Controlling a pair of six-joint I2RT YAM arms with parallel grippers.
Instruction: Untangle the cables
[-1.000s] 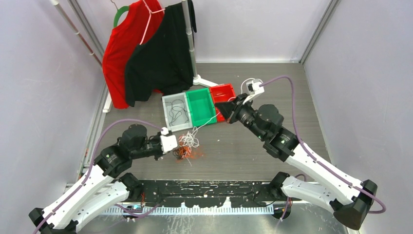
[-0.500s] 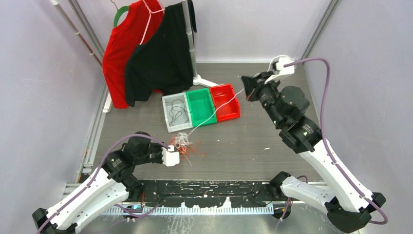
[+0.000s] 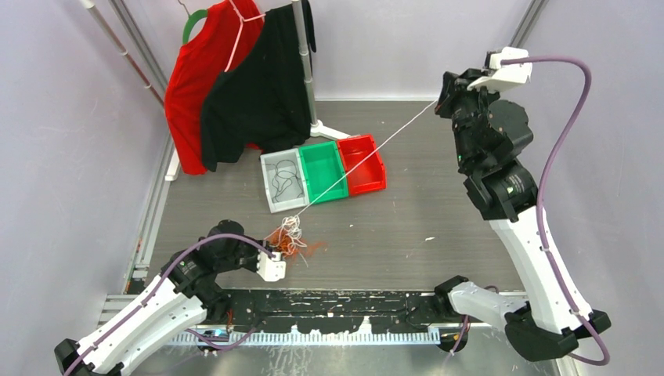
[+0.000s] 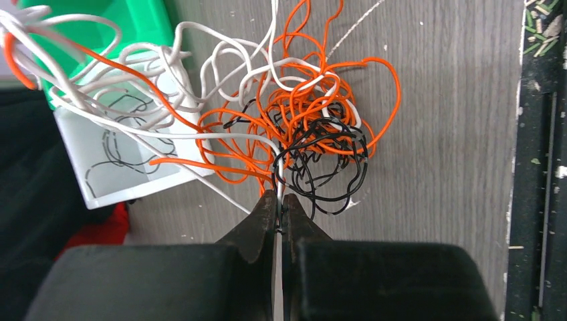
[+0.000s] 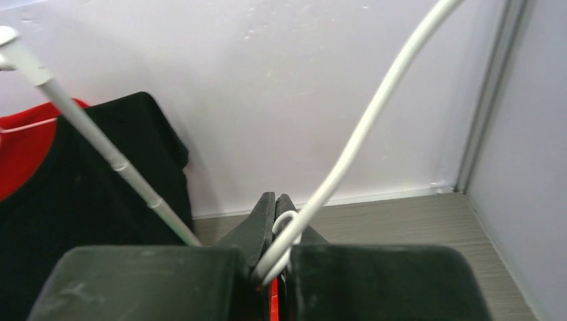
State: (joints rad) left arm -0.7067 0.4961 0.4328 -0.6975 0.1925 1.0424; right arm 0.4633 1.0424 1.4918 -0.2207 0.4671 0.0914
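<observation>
White strand [image 3: 368, 153]: stretched taut, from the knot up to the high right gripper [image 3: 448, 92], pinched between jaws pressed together.
Cables [image 4: 294, 127]: orange, white and black knot lying on the table [image 3: 423, 204], near the grey bin [image 3: 266, 184], by its front corner.
Left gripper [image 4: 279, 200]: clamped tight on strands at the knot's near edge, anchoring it.
Risk one: knot likely cinching tighter rather than loosening, given pull from both ends.
Risk two: possible slip out of either pinch, or a snag on the red bin [image 3: 379, 168] under the line.
Surface: grey wood grain, flecked with small scraps.
Room: pale lilac walls [image 3: 391, 47] close on three sides; red shirt [image 3: 188, 86] and black shirt [image 3: 258, 94] on a rack [image 3: 307, 70], back left.
</observation>
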